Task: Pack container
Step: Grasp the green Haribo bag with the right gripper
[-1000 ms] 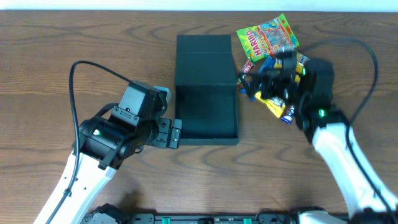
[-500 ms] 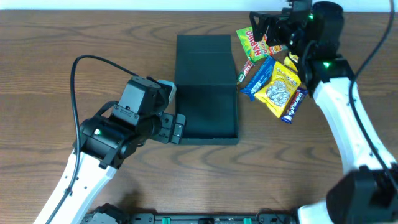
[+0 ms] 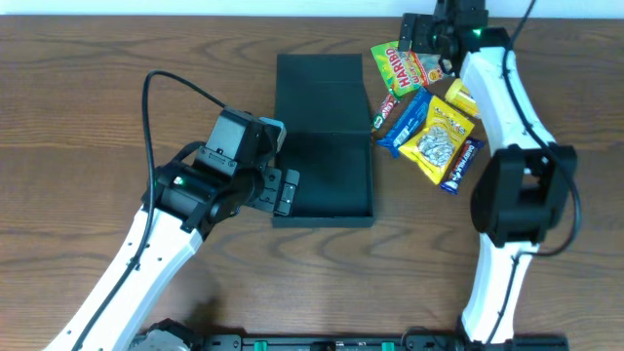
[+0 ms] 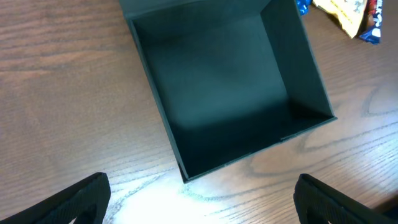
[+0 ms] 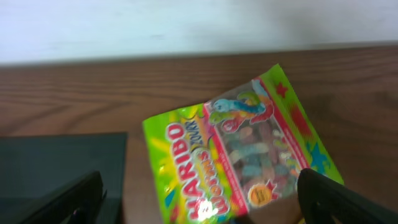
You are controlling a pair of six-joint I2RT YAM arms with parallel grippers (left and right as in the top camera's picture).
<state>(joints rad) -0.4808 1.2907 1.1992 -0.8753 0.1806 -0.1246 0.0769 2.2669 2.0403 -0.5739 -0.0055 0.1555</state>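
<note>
Your right gripper (image 5: 200,200) hangs with its two black fingers spread wide and nothing held between them, directly over the glossy green-and-red Haribo sour-worms gummy bag (image 5: 239,155). The bag lies flat on the brown wood-grain table (image 5: 74,93) at the far end of the snack group; the wrist view does not show whether the fingertips touch the film. Just nearer to you lie a blue foil snack packet (image 3: 408,119) and a yellow printed snack pouch (image 3: 439,136), overlapping one another. To their left stands the matte dark-teal rectangular cardboard container (image 3: 322,185), open, its floor bare, with its hinged lid (image 3: 320,88) flipped back flat on the far side. Your left gripper (image 3: 283,192) sits just beside the container's left wall near the front corner, fingers likewise apart and empty, looking down into the bare interior. The step in hand reads as the approach to the first pick: nothing is packed. The next move calls for you to lower the right gripper, close on the gummy bag (thin, slippery film, so pinch a raised edge or seam rather than the flat face), lift it clear of its neighbours, and carry it leftward past the lid to the open base. The left gripper is placed to steady that wall.
</note>
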